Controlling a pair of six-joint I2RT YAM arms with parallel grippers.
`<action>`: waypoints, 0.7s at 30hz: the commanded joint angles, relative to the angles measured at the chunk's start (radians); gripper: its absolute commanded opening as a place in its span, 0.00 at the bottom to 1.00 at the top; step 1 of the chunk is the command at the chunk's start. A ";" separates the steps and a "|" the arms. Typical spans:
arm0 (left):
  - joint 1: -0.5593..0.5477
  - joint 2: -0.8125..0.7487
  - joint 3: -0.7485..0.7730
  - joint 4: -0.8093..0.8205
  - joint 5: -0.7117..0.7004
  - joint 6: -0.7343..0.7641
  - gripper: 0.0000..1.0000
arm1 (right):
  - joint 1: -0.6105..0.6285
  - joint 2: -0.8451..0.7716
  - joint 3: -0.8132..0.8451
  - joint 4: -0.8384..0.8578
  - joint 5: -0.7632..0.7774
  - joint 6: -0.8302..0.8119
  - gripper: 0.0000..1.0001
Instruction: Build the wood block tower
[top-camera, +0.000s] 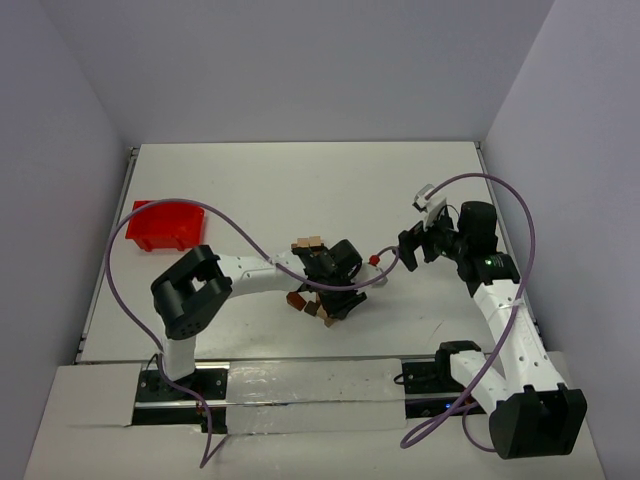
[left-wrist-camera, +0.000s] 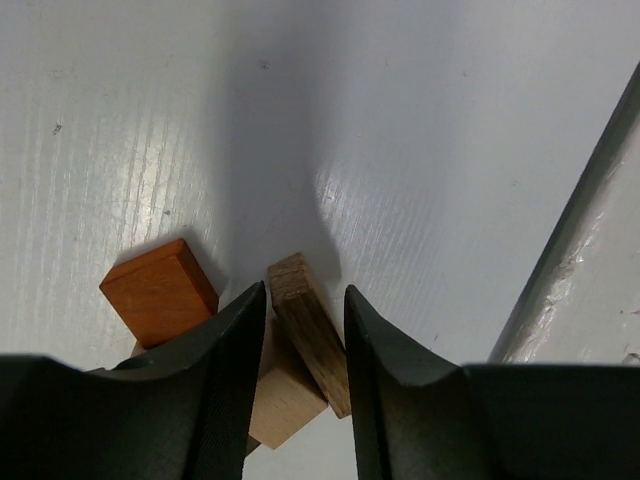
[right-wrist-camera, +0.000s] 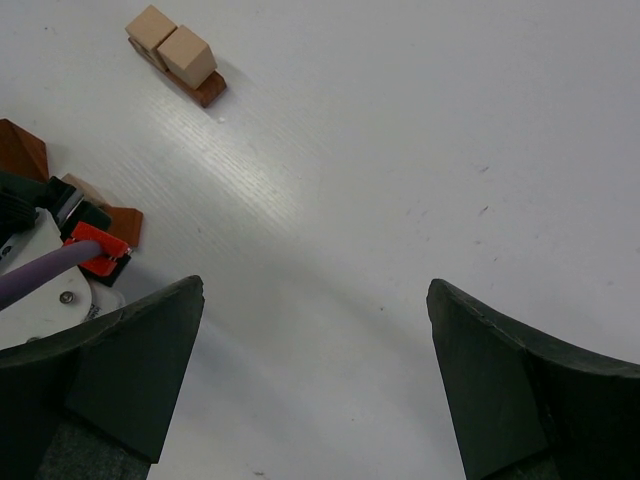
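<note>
Wood block tower (top-camera: 307, 243): two tan cubes on a reddish-brown bar, mid-counter (top-camera: 300, 180), just beyond the loose wood blocks (top-camera: 312, 305).
Left gripper (left-wrist-camera: 305, 290): fingers (left-wrist-camera: 230, 380) pinched narrowly on a brown bar (left-wrist-camera: 305, 320) among those blocks.
Right gripper (right-wrist-camera: 315, 290): fingers spread wide, empty, right of the tower.

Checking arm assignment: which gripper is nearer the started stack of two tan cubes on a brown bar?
Left. The left gripper is down among the loose blocks just on the near side of the stack; the right gripper hangs open farther off to its right.
</note>
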 joint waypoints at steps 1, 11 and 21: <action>-0.007 -0.007 0.020 -0.025 0.017 -0.005 0.41 | -0.007 -0.014 -0.005 0.047 -0.004 0.012 1.00; 0.070 -0.128 0.044 -0.098 0.277 0.045 0.19 | -0.007 -0.060 -0.026 0.048 -0.023 -0.006 1.00; 0.186 -0.156 0.167 -0.350 0.734 0.162 0.00 | -0.008 -0.193 0.087 -0.190 -0.157 -0.304 0.90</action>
